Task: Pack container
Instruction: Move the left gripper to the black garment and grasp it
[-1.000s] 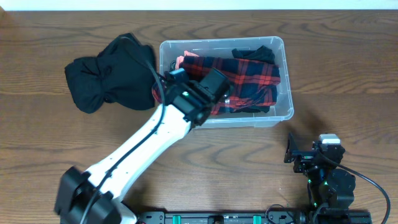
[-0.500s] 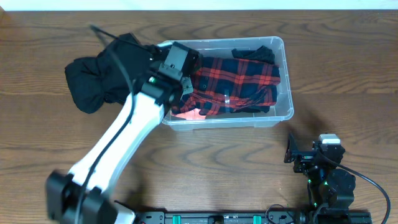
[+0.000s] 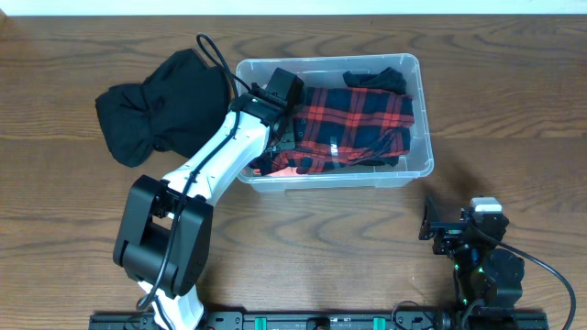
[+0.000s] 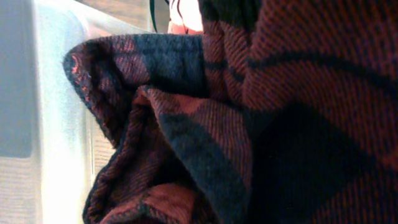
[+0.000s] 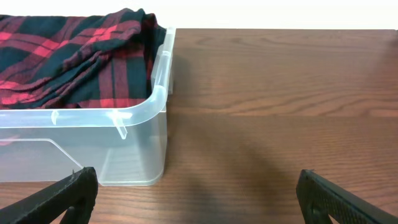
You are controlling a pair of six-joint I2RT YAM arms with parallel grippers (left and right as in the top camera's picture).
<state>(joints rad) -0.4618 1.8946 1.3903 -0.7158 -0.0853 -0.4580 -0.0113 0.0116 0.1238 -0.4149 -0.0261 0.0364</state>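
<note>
The dark, wood-grained tabletop [image 3: 514, 110] carried the container [image 3: 367, 176], a clear rectangular plastic bin with rounded corners and a rimmed edge, at centre toward the far side. A soft black garment [image 3: 156, 115] lay heaped against its left wall. A red-and-black plaid woven shirt [image 3: 362, 119] filled the bin in rumpled folds. The left gripper [image 3: 286, 128] was sunk into that cloth near the bin's left end; I could not tell how its jaws stood. The right gripper [image 5: 196, 193] sat low near the bin's right corner, jaws wide and empty.
</note>
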